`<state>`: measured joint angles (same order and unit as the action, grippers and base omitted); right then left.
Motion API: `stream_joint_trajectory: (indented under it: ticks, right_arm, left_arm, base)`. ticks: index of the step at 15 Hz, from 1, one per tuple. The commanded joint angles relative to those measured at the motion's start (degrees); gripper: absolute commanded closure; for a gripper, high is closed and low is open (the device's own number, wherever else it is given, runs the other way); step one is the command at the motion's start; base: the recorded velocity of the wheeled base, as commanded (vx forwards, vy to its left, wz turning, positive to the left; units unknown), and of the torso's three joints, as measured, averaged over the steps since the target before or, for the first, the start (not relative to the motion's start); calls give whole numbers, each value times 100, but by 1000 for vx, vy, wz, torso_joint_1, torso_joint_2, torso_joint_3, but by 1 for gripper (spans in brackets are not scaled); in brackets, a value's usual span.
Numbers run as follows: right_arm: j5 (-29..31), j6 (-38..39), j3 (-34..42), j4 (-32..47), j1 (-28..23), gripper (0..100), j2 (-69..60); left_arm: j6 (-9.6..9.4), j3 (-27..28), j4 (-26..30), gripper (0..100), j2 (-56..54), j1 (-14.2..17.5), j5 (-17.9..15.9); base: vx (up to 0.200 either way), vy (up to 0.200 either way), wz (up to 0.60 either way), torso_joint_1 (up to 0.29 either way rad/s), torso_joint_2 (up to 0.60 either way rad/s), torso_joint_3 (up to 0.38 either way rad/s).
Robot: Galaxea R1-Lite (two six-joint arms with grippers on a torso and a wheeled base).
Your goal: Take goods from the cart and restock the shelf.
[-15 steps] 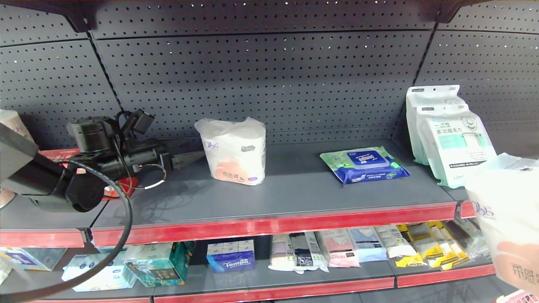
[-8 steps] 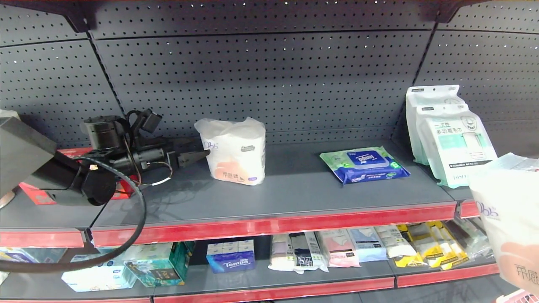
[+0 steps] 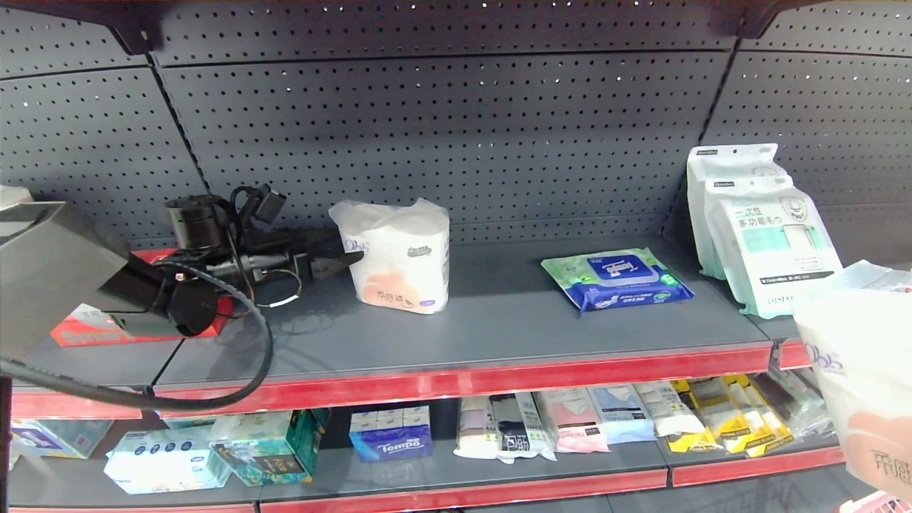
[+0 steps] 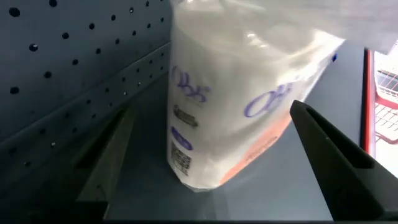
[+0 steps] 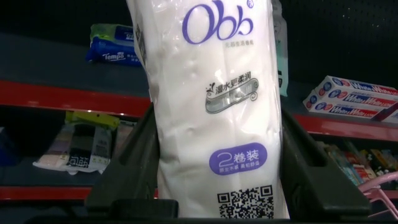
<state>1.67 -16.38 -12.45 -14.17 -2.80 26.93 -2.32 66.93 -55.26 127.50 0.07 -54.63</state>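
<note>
Restocking step, second pack held still. The left hand [image 3: 340, 255] lies low over the shelf [image 3: 499, 320], its fingers [image 4: 329, 162] spread wide and grasping nothing, just left of the shelved roll pack [image 3: 395, 256], which stands upright at the left-centre of the shelf. We cannot tell whether a fingertip touches its wrapper. The right hand [image 5: 221, 180] is clamped on the carried roll pack [image 3: 866, 385], one finger on each flank, and holds it upright at the near right, off the shelf and in front of the front lip [image 3: 463, 377].

We judge the step in hand to be gripping the shelved roll pack with the left hand while the right holds its pack still. The pack is soft and likely to bulge, so the squeeze should be firm but not crushing. The left hand should go on rightward around the shelved roll pack without tipping it, then close on it.
</note>
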Motion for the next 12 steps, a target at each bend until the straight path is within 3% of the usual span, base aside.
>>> stream_joint_trajectory:
  ticks: [1,8,12]
  right_arm:
    - [0,-5,23,2,-1,100,5]
    - [70,-5,67,2,-1,100,5]
    - [79,-84,102,2,-1,100,5]
  left_arm:
    - [12,233,6,0,152,1,-39]
    - [109,655,6,0,469,-139,-321]
    - [302,822,-2,0,521,-271,-382]
  base:
    - [0,0,0,0,0,0]
    - [0,0,0,0,0,0]
    - [0,0,0,0,0,0]
